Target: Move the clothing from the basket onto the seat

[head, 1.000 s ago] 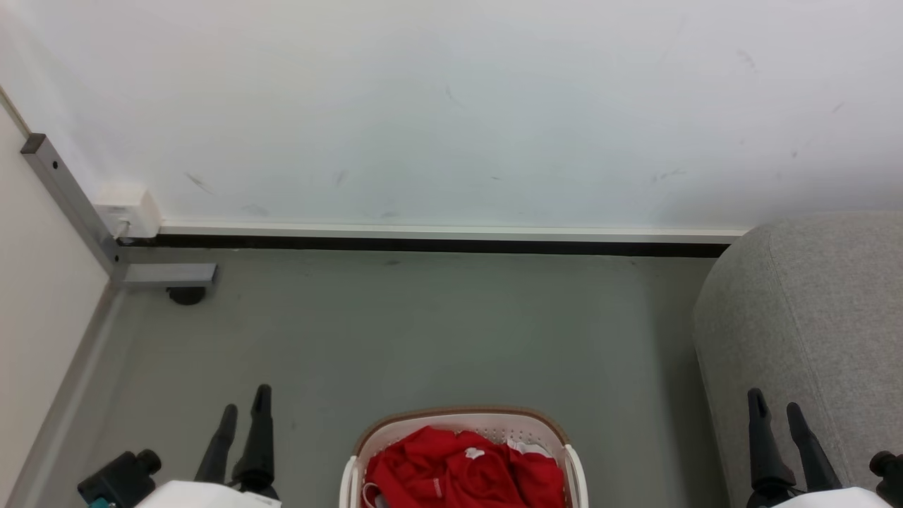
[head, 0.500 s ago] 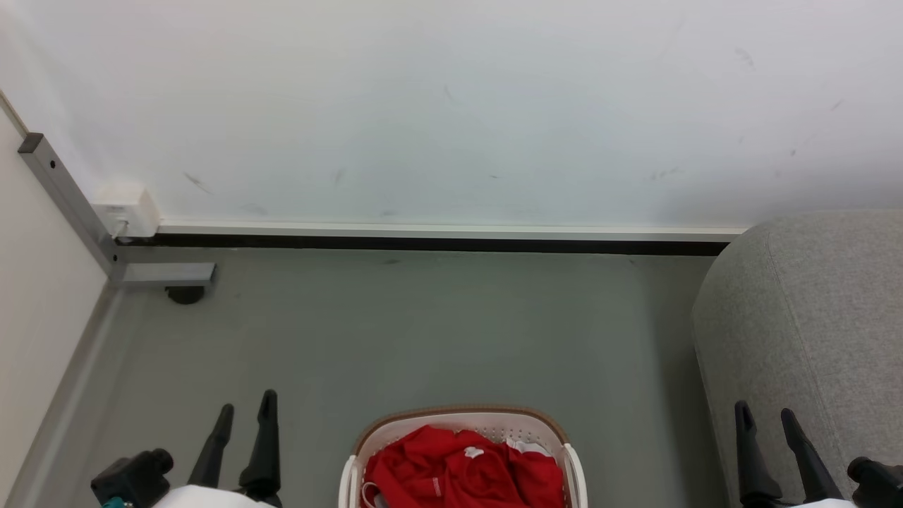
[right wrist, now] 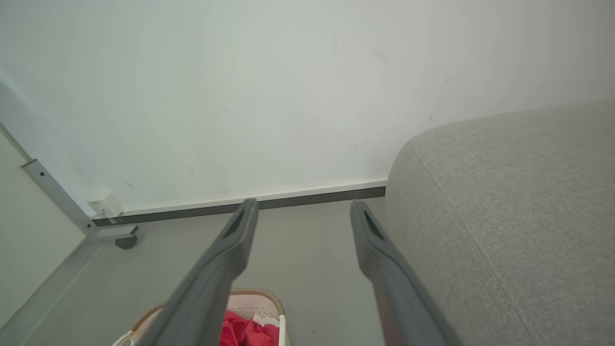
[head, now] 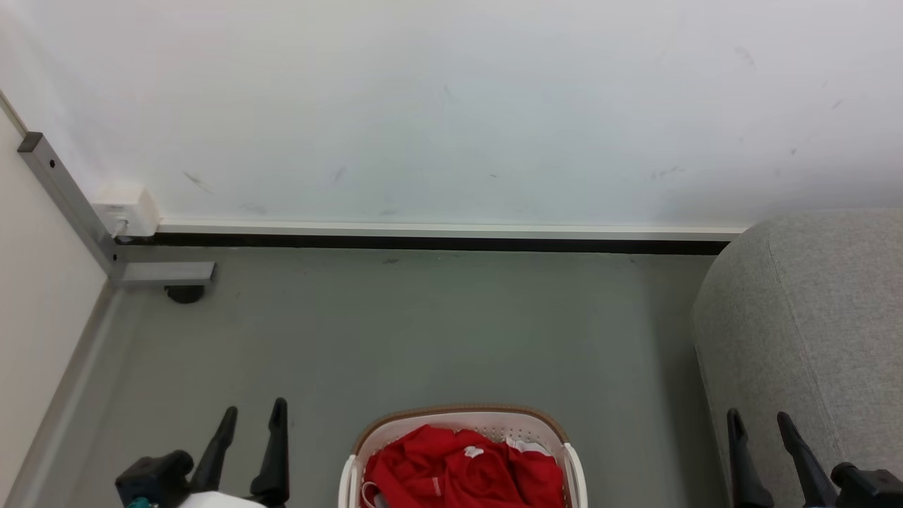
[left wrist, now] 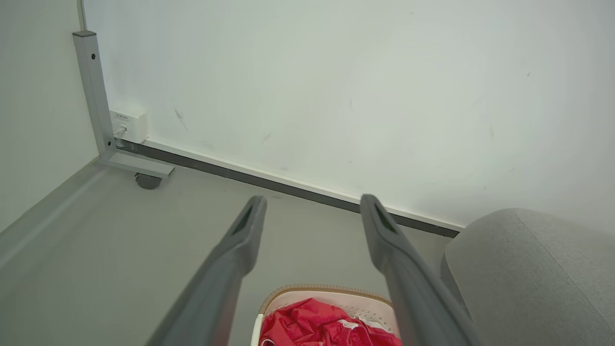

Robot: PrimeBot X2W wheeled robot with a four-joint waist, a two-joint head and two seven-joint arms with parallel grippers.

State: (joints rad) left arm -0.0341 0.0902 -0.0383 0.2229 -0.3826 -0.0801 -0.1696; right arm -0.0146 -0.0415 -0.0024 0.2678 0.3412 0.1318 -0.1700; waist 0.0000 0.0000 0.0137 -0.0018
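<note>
Left gripper (head: 255, 406), right gripper (head: 758, 414) seemingly lower.

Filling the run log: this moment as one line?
left gripper open, empty | right gripper open, empty | clothing in basket | seat right of basket

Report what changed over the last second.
The left hand and right hand both slid inward toward the basket and dropped lower in the head view, open and empty. The clothing stays in the basket; the seat is unchanged.
</note>
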